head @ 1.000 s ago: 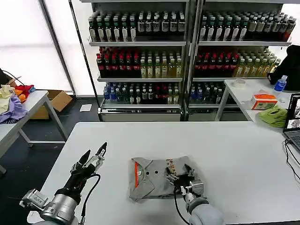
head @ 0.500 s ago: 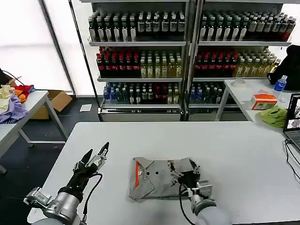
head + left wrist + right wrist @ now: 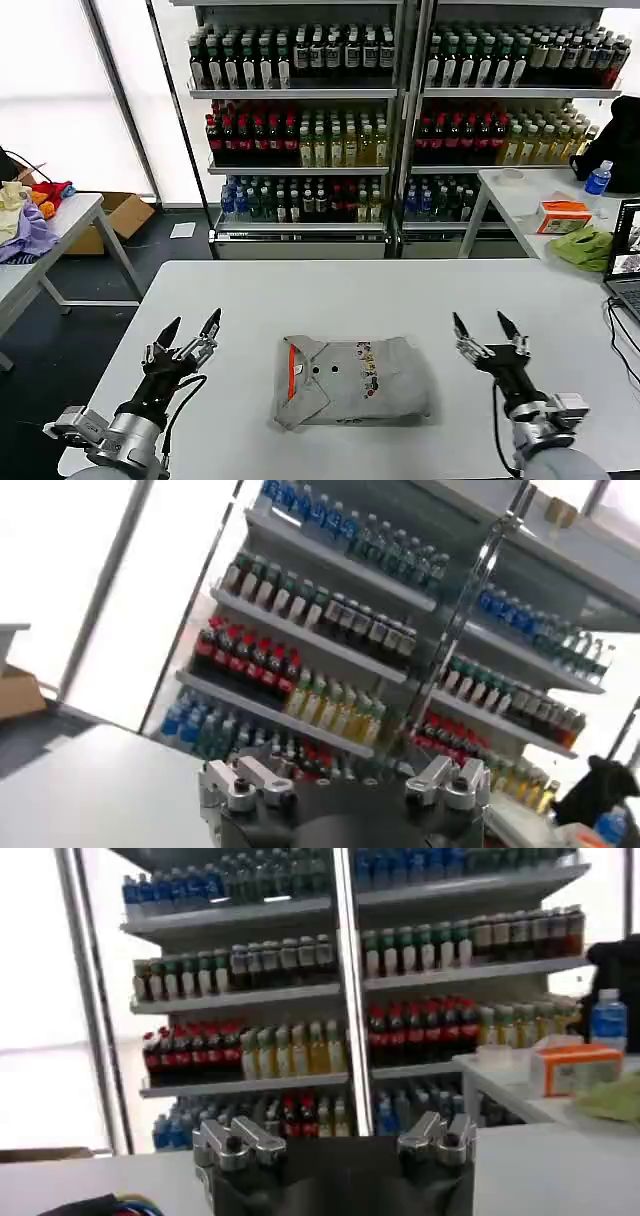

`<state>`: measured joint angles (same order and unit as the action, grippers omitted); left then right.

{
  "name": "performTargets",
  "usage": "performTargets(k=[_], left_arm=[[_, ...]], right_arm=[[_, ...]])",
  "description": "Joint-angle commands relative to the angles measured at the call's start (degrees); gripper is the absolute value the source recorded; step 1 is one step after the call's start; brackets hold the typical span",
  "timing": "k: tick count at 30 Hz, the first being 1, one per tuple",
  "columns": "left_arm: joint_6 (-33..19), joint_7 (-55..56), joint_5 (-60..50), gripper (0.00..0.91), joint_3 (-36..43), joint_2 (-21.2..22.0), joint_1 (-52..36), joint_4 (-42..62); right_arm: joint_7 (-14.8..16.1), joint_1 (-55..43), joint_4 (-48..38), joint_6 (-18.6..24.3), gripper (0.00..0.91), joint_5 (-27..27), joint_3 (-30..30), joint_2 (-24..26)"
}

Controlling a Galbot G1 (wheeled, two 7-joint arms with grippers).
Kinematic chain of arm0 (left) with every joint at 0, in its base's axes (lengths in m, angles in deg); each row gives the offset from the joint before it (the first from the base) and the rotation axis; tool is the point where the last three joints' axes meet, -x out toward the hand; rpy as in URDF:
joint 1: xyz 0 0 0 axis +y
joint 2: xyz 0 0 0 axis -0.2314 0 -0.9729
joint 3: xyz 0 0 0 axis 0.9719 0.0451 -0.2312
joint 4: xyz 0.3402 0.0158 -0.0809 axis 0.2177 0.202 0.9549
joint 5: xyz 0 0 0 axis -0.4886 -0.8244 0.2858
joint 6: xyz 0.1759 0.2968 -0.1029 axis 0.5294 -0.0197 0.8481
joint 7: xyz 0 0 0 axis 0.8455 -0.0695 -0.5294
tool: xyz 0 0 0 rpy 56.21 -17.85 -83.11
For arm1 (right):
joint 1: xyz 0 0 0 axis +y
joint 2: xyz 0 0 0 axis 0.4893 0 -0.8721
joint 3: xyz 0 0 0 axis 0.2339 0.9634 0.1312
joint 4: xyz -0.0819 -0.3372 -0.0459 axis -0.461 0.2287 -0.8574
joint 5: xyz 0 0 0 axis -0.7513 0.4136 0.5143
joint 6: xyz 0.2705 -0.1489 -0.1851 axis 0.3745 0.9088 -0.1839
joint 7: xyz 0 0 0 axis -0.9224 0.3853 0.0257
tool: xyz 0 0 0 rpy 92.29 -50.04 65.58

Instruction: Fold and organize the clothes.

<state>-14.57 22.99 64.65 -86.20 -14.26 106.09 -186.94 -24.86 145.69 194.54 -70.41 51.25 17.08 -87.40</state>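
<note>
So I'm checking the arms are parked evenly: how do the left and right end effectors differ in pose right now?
The left end effector sits off the folded grey shirt's collar side, the right end effector off its opposite side. The left one leans toward the shirt, and the right one leans toward it too. Both are open, raised, touching nothing, and clear of the shirt.

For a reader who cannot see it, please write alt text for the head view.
A folded light grey shirt with an orange-lined collar lies in the middle of a white table. The left gripper and the right gripper are raised on either side of it, both open and holding nothing. Shelves of bottled drinks stand behind.
</note>
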Motion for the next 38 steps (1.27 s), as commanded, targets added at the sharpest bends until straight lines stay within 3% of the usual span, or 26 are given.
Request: performTargets(k=[1, 8, 14, 25, 38], left_arm=[[-4.0, -12.8, -14.5, 0.907, -5.7, 1.6, 0.8, 2.7], [-9.7, -17.6, -24.4, 0.907, -4.7, 4.3, 2.2, 2.9], [-13.3, -20.0, -28.1, 0.907, -3.8, 5.4, 3.5, 2.6], [-15.7, -21.9, -33.5, 0.907, 0.0, 7.8, 4.5, 1.7], [-16.0, -25.1, -35.1, 0.907, -2.2, 8.7, 5.3, 3.7]], right_arm=[[13.3, 6.8, -2.6, 6.7, 0.907, -1.5, -16.9, -1.2], [13.7, 8.1, -2.3, 7.8, 0.907, -1.0, -14.0, -3.3], [11.8, 9.6, -1.7, 13.5, 0.907, -0.9, -10.0, -4.1], [11.7, 10.4, -1.5, 11.7, 0.907, -0.8, -8.9, -5.3], [13.7, 12.0, -0.7, 12.2, 0.907, 1.4, -7.9, -6.3]])
